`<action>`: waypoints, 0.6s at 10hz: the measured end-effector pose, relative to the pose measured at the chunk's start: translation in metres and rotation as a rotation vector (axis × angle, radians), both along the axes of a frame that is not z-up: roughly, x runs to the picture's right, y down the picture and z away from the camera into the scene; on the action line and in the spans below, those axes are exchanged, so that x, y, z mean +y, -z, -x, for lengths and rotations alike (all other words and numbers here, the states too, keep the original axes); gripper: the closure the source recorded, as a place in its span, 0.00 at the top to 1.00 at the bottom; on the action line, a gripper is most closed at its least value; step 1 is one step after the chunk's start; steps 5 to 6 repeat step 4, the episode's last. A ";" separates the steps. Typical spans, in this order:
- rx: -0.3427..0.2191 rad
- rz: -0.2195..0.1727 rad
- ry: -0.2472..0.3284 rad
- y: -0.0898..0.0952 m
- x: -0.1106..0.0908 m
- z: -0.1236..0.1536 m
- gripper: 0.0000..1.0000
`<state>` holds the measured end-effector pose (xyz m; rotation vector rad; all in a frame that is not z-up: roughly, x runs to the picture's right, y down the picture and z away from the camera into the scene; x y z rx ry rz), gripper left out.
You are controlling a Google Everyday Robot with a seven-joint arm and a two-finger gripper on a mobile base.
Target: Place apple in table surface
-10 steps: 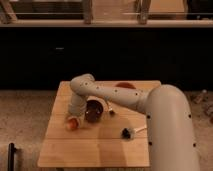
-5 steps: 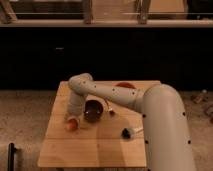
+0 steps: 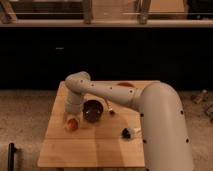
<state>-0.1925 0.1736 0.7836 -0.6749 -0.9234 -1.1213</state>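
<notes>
One pale plank table surface [image 3: 90,147] fills the lower middle of the view, standing on a speckled floor [image 3: 25,115] before a dark wall. The apple [image 3: 73,124] sits on the boards near the left edge, just beside the dark bowl [image 3: 93,111]. The gripper [image 3: 71,120] is down at the apple, at the end of the white arm [image 3: 130,100].

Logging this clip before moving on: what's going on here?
A white robot arm reaches across the table surface, with its gripper down at the apple near the table's left edge, just left of the dark bowl. The apple looks to be at the tabletop. A small dark object lies further right.
</notes>
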 end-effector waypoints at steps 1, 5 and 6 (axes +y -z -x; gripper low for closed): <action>-0.009 -0.006 -0.003 0.002 -0.001 0.000 0.80; -0.021 -0.023 -0.023 0.004 -0.004 -0.003 0.80; -0.021 -0.023 -0.023 0.004 -0.004 -0.003 0.80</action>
